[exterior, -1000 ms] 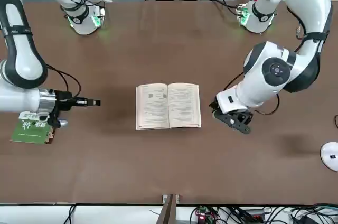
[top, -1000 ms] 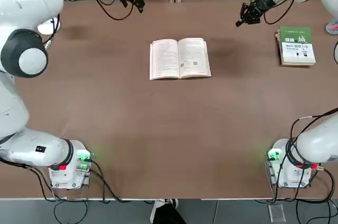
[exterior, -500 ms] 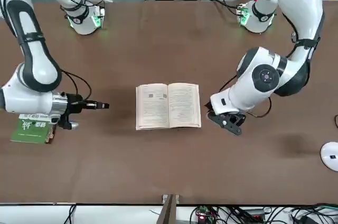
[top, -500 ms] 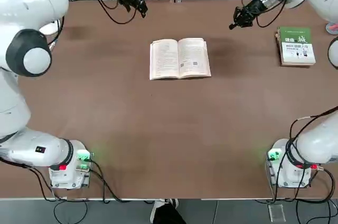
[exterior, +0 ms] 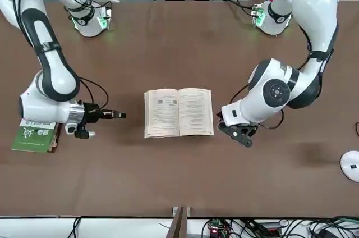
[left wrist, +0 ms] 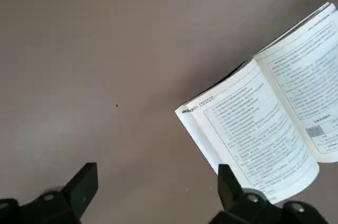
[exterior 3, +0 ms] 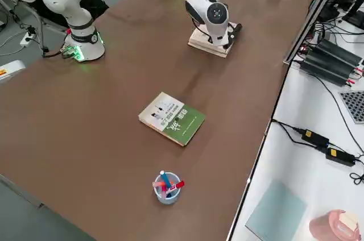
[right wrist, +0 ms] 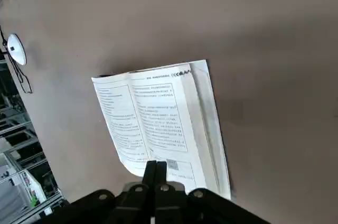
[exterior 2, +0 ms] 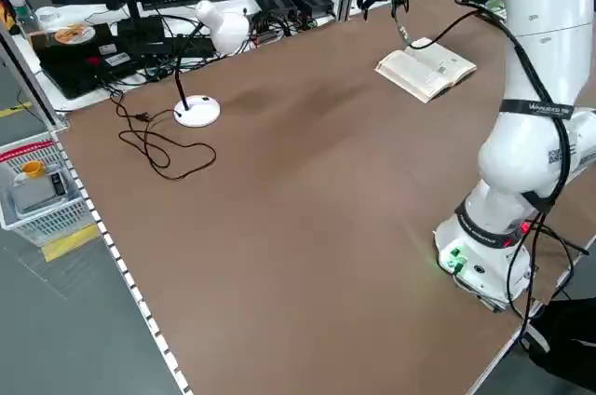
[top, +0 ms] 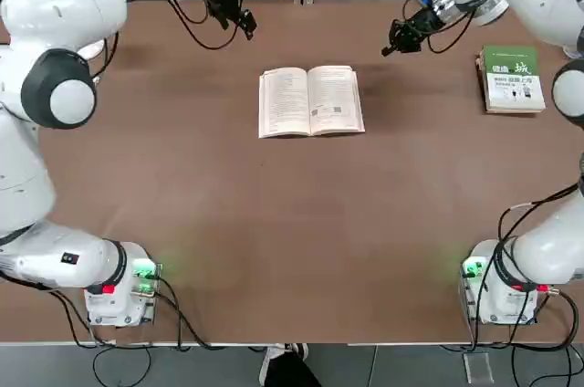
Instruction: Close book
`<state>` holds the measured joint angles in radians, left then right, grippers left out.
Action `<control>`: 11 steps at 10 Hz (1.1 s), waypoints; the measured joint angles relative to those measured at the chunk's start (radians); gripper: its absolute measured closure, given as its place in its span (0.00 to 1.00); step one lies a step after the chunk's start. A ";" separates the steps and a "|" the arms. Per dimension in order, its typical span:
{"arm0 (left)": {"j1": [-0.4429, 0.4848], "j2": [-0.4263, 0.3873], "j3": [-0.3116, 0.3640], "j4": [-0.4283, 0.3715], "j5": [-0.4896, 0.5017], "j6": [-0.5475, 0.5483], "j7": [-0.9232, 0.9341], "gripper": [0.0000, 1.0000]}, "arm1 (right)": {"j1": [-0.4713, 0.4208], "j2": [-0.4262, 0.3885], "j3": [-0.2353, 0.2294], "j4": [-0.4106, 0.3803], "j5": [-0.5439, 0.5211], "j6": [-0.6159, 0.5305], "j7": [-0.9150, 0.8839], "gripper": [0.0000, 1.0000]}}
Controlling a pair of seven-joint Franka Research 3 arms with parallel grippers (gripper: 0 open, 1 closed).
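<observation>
The book (top: 310, 101) lies open and flat in the far middle of the table, white text pages up, its cover hidden. My left gripper (top: 244, 24) hovers beyond the book's far-left corner. In the left wrist view its fingers (left wrist: 84, 186) stand wide open and empty, with the book (left wrist: 264, 129) ahead of them. My right gripper (top: 389, 47) hangs a little off the book's far-right corner. In the right wrist view it is shut (right wrist: 157, 170) on nothing, its tip pointing at the book (right wrist: 158, 123). From the front, both grippers flank the book (exterior: 179, 112), apart from it.
A green-and-white book (top: 512, 78) lies closed at the far right. A cup of pens (exterior 3: 166, 187) stands near the right edge. A white lamp base (exterior 2: 198, 111) with a cable sits on the left side. Bare table lies in front of the open book.
Both grippers have come in toward the open book: the right one from the green book's side, the left one from the far-left edge. The book has not moved.
</observation>
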<state>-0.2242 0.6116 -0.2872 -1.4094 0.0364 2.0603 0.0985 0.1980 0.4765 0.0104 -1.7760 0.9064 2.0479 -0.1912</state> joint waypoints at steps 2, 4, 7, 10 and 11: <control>-0.008 0.026 0.000 0.000 0.000 0.024 0.002 0.00 | 0.010 0.021 0.000 0.000 0.041 0.004 -0.027 0.99; -0.022 0.052 -0.001 0.000 0.000 0.057 0.003 0.00 | 0.015 0.040 0.000 -0.001 0.070 0.004 -0.064 0.99; -0.036 0.076 -0.001 0.001 0.000 0.079 0.003 0.00 | 0.016 0.077 0.000 -0.005 0.121 0.003 -0.135 0.99; -0.036 0.088 0.000 0.001 0.000 0.098 0.003 0.00 | 0.023 0.124 0.000 -0.017 0.191 0.012 -0.240 0.99; -0.037 0.090 -0.001 0.002 0.000 0.103 0.003 0.00 | 0.026 0.136 0.000 -0.018 0.202 0.024 -0.251 0.99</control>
<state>-0.2611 0.7018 -0.2877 -1.4076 0.0364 2.1631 0.1015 0.2239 0.6122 0.0108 -1.7940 1.1087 2.0723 -0.4423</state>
